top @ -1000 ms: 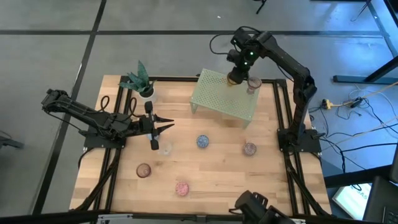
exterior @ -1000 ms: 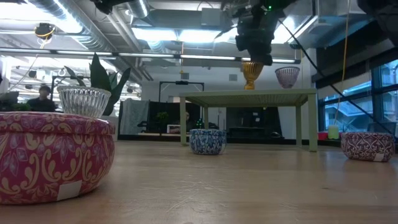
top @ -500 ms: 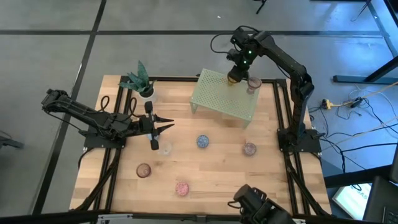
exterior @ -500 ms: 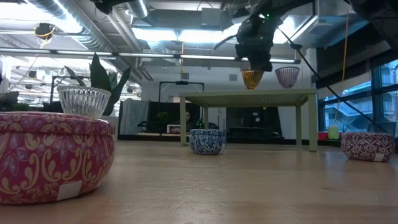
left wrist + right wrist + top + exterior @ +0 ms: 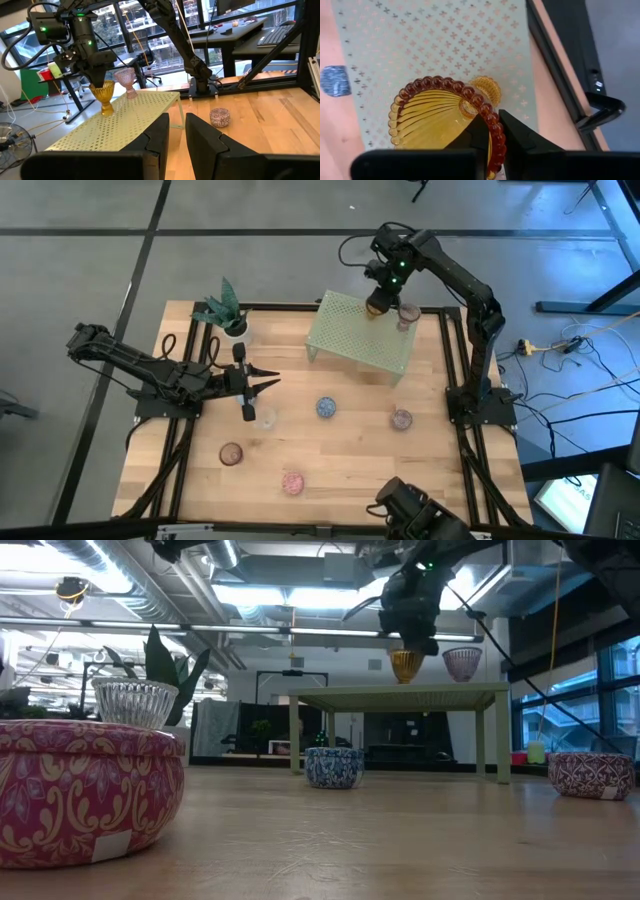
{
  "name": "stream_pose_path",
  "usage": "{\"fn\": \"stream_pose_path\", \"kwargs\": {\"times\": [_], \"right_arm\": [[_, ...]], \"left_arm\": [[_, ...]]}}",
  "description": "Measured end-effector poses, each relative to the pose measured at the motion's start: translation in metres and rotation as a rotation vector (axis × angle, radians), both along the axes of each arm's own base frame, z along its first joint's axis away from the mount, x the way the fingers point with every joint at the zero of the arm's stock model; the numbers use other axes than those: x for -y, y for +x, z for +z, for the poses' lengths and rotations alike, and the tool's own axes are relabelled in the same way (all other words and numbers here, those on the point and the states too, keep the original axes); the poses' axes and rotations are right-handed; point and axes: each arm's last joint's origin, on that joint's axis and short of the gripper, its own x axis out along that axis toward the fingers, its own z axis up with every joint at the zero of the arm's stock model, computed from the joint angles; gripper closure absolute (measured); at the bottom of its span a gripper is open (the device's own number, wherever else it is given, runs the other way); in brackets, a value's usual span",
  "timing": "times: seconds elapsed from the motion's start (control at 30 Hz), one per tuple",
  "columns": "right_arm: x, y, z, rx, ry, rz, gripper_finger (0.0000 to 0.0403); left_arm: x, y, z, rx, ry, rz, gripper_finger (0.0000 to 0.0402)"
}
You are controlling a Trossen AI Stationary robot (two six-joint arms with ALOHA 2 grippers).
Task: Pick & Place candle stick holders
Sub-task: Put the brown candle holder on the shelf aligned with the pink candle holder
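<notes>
So the right gripper (image 5: 378, 304) is pinched shut on the rim of the amber holder (image 5: 102, 95), which stands upright with its foot on the green rack (image 5: 360, 335) near the rack's back right corner, just beside the pink holder (image 5: 126, 80). The stem runs straight down below the jaws. The left wrist view shows the foot touching; the high view hides it. The left gripper (image 5: 262, 384) waits, barely parted, holding nothing, near the table's left edge.
</notes>
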Motion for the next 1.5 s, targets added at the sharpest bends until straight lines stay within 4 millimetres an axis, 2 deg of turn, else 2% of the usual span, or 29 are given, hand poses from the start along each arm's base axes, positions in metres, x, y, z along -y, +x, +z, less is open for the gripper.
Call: {"fn": "stream_pose_path", "kwargs": {"times": [0.37,0.77,1.5], "right_arm": [[-0.0003,0.0002,0.0,0.005,0.007,0.0,0.0363],[-0.0006,0.0006,-0.0083,0.0,0.032,0.002,0.0365],[-0.0005,0.0009,-0.0084,0.006,0.033,0.006,0.0363]], "left_arm": [[0.0,0.0,0.0,0.0,0.0,0.0,0.0343],[0.0,0.0,0.0,0.0,0.0,0.0,0.0343],[0.0,0.0,0.0,0.0,0.0,0.0,0.0343]]}}
